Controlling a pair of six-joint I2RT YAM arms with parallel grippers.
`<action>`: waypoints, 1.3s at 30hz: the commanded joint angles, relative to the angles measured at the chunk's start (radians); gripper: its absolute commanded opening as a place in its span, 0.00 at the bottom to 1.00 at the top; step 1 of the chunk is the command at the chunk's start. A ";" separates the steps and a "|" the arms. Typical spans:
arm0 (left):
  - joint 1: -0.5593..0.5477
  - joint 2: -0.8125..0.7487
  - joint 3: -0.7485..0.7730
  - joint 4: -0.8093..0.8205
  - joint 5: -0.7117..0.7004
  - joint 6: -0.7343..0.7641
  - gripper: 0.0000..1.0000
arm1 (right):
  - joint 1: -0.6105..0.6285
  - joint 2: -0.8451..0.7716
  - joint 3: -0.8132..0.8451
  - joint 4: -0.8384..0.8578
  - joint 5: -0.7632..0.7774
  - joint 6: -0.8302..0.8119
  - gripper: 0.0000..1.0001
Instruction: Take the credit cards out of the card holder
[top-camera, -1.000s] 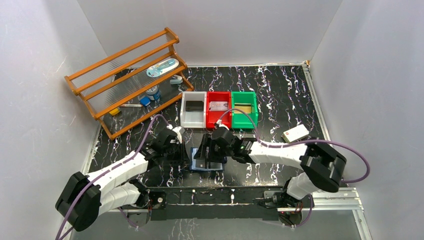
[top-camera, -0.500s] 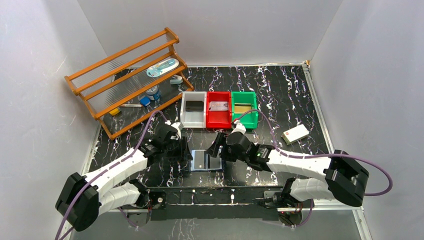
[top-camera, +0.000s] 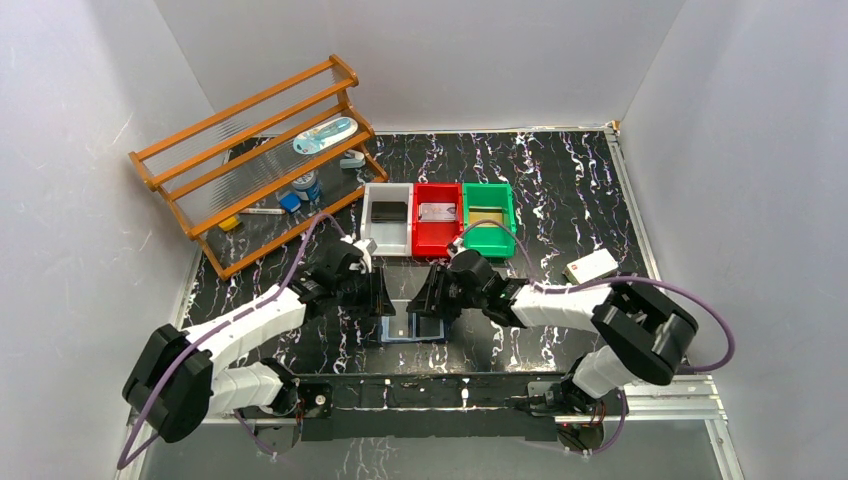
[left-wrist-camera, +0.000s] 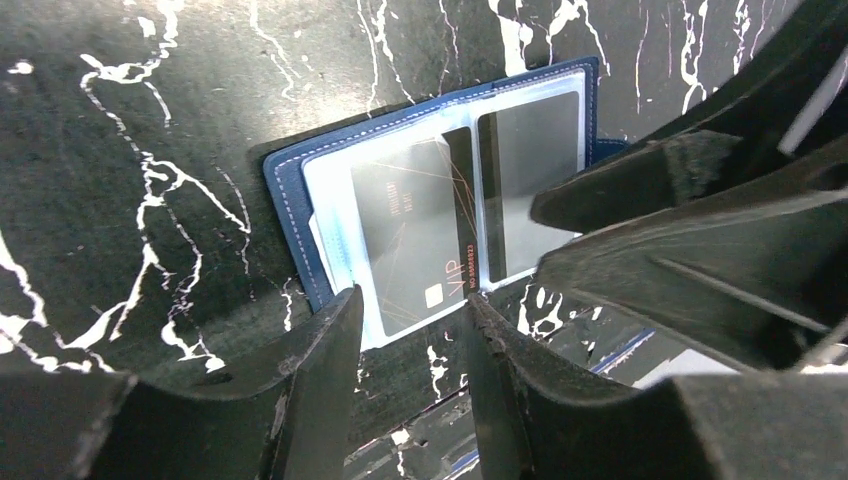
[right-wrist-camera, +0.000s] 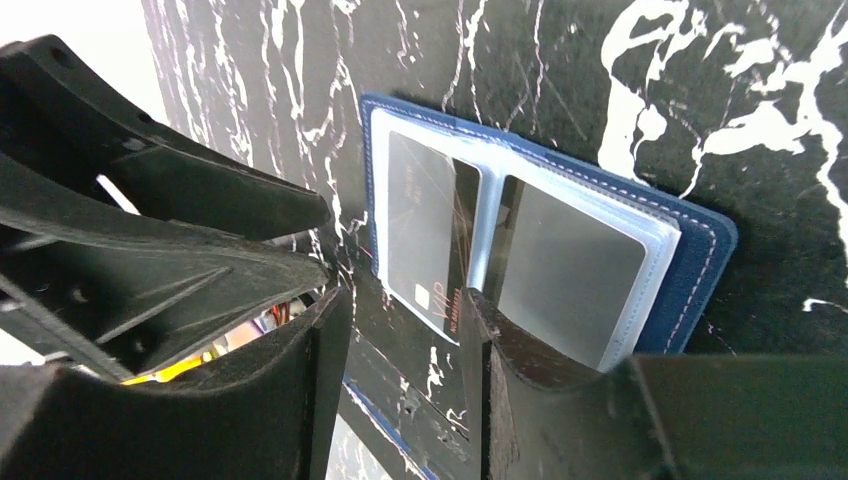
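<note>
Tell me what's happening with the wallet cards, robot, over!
Left end effector open, right end effector open, both over the open card holder. Two credit cards showing in its pockets. Nothing blocking.

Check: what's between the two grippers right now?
The open card holder, with a dark card and a grey card in its pockets; nothing else. Both wrist views show it between the left gripper and right gripper, both open.

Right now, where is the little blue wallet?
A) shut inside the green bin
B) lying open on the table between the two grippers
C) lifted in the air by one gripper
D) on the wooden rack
B: the card holder lies open, flat on the table, between the left gripper and the right gripper.
</note>
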 joint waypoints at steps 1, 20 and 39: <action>-0.004 0.035 0.030 0.047 0.083 -0.001 0.39 | -0.009 0.047 0.033 0.074 -0.105 0.021 0.51; -0.004 0.201 0.011 0.091 0.094 0.030 0.19 | -0.028 0.191 0.004 0.153 -0.119 0.102 0.40; -0.006 0.182 -0.052 0.089 0.088 0.038 0.13 | -0.021 0.206 0.071 -0.048 -0.012 0.012 0.32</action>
